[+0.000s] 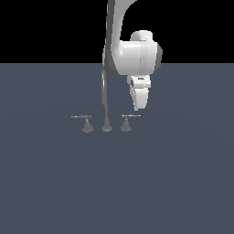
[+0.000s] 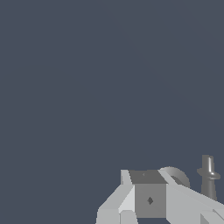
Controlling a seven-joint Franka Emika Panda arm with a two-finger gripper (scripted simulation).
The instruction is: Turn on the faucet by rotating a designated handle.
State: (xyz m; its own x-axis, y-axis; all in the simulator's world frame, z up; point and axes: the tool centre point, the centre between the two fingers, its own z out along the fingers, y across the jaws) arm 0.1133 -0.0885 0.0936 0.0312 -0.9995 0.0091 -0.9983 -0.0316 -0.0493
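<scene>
We are on the approach, our gripper (image 1: 137, 108) hovering just above the designated handle (image 1: 130, 117) right of the faucet (image 1: 105, 103) at frame centre, finger spacing unclear, and next must descend to push its bar.

Grey faucet (image 1: 106, 103), designated handle (image 1: 128, 121) upright at spout's exterior-view right.

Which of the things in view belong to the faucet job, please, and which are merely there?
For the job:
- faucet, with its arched spout
- designated handle, on the exterior view's right of the spout
- gripper, above that handle, apart from it

Merely there:
- twin handle, on the exterior view's left
- dark floor
</scene>
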